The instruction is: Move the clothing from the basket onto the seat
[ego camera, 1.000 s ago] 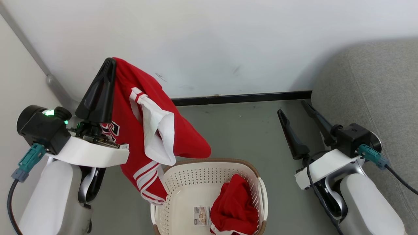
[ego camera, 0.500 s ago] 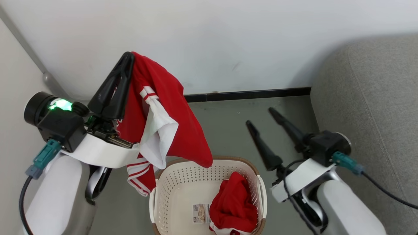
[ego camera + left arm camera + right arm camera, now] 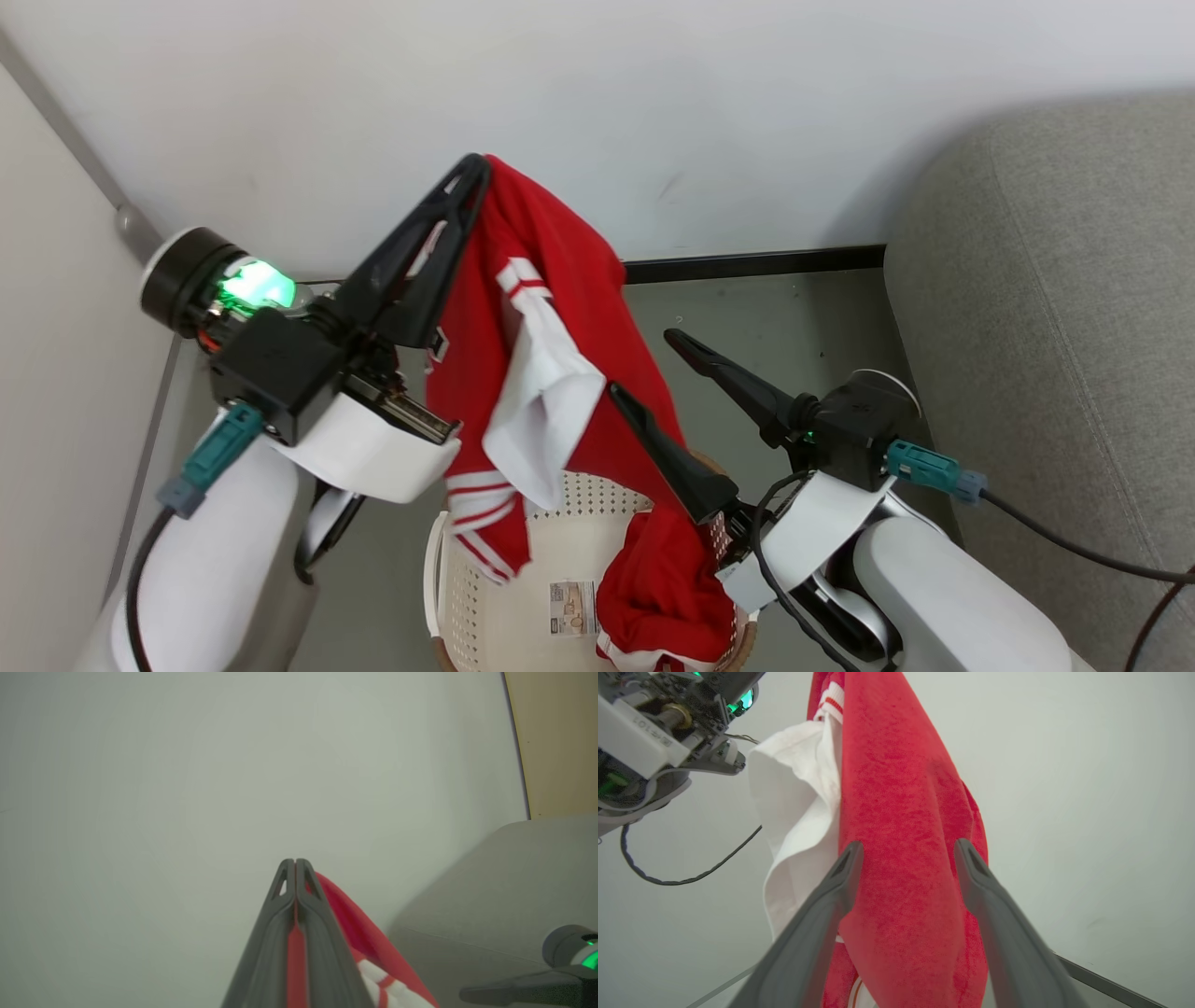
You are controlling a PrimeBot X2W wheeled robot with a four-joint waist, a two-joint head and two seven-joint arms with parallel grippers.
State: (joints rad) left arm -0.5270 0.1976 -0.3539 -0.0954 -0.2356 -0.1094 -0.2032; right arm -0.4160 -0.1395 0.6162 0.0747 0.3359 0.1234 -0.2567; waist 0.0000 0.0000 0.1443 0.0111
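Head view, centre frame: the left gripper (image 3: 474, 170), fingers pinched together on the striped garment (image 3: 560, 280), holds it high so it hangs clear of the basket (image 3: 437, 579). The right gripper (image 3: 644, 364), fingers spread apart, flanks the hanging red fold, probably to steady it. The plain red garment (image 3: 663, 579) lies in the basket, and the seat (image 3: 1055, 327) fills the right edge.

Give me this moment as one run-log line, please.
left claw: shut on striped garment, held aloft | right claw: open, facing it | plain garment: in basket
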